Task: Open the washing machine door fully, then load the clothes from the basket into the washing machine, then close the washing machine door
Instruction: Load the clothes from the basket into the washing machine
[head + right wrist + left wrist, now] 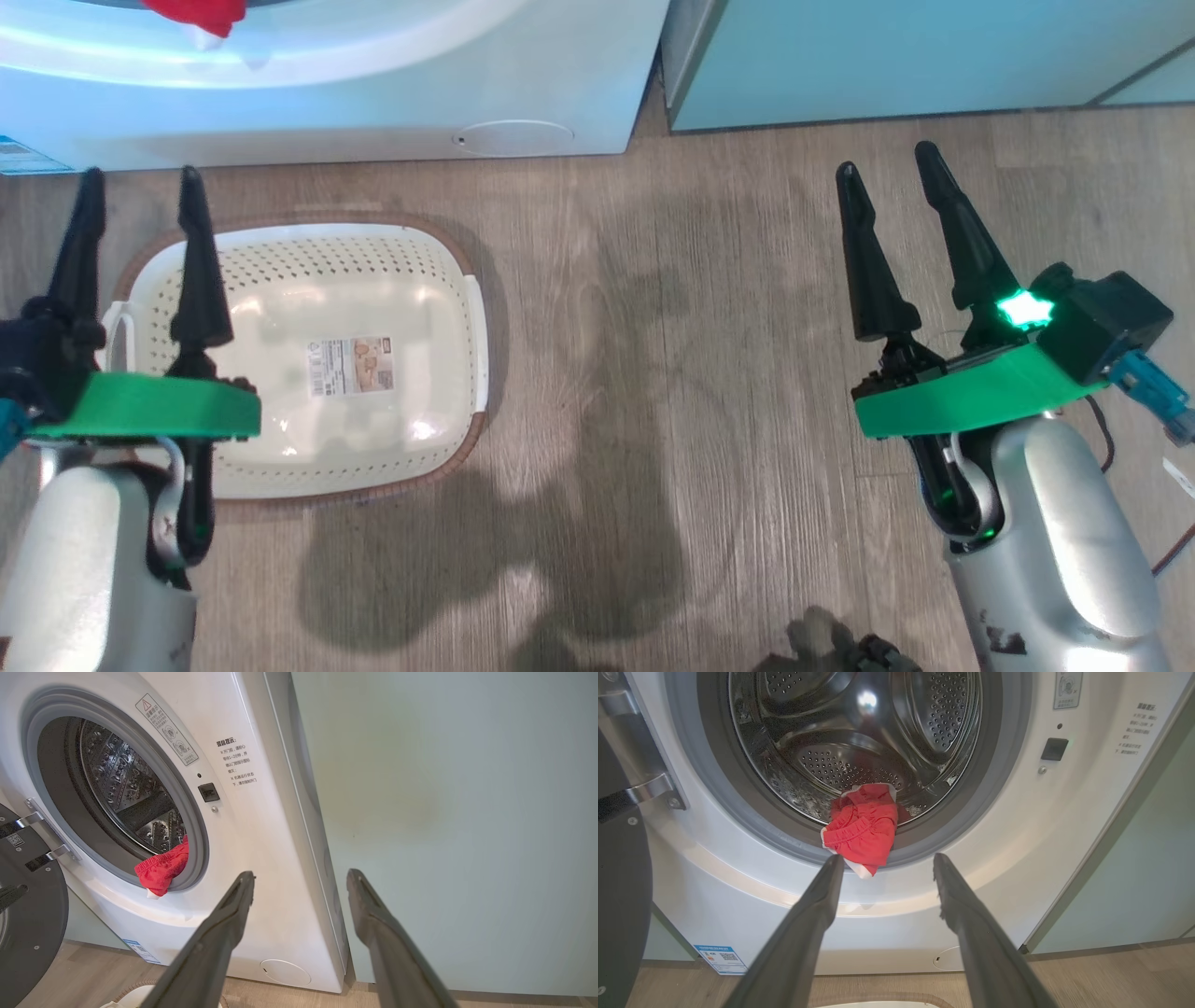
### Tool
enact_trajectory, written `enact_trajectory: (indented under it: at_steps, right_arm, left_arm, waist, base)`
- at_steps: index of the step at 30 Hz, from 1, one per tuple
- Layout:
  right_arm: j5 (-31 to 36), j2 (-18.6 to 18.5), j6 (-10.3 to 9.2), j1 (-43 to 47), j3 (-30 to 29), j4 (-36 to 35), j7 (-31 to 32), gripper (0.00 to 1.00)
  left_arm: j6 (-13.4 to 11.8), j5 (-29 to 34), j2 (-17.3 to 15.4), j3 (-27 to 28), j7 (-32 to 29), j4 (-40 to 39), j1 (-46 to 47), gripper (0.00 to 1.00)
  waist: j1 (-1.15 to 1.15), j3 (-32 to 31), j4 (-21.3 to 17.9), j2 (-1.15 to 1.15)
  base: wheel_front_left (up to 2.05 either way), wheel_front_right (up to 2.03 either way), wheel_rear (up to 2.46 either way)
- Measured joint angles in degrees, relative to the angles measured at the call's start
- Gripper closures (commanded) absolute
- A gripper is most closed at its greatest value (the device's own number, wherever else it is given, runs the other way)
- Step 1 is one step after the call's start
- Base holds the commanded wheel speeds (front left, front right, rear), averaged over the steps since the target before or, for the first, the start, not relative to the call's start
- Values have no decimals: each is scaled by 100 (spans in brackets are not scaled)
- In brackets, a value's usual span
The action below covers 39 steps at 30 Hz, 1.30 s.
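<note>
You have the left gripper and right gripper both spread wide, gripping nothing, clothes hanging over the lower edge of the washer opening, door swung open, basket on the floor just before it.

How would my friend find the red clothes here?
Find the big white front-loading washing machine. Look at the front bottom of its shiny perforated steel drum, where a crumpled red fabric garment with white trim hangs out over the grey rubber door seal. Nothing else nearby is red.
</note>
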<state>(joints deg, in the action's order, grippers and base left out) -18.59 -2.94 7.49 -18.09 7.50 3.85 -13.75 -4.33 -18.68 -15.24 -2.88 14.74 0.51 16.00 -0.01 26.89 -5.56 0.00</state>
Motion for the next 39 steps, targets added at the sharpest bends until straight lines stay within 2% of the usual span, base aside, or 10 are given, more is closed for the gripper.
enact_trajectory:
  at_steps: [14, 30, 34, 39]
  right_arm:
    - [4, 0, 0, 30, -29, 34, 52, 0]
    - [3, 0, 0, 122, -19, 12, 65, 0]
    - [-14, 0, 0, 100, 60, -32, 64, 0]
    - [-101, 1, 0, -75, 266, -9, 14, 0]
  left_arm:
    - [212, 208, 220, 52, 0, 227, -116, 0]
    - [299, 313, 247, 90, -30, 368, -60, 0]
    - [437, 296, 144, 77, -377, 544, 378, 0]
    - [683, 96, -250, 125, -1000, 977, 1386, 0]
  waist:
    - [0, -189, 105, 0]
    - [0, -70, 120, 0]
    - [0, 107, 91, 0]
    - [1, 332, -123, 0]
  base:
    - [0, 0, 0]
    - [0, 0, 0]
    - [0, 0, 0]
    - [0, 0, 0]
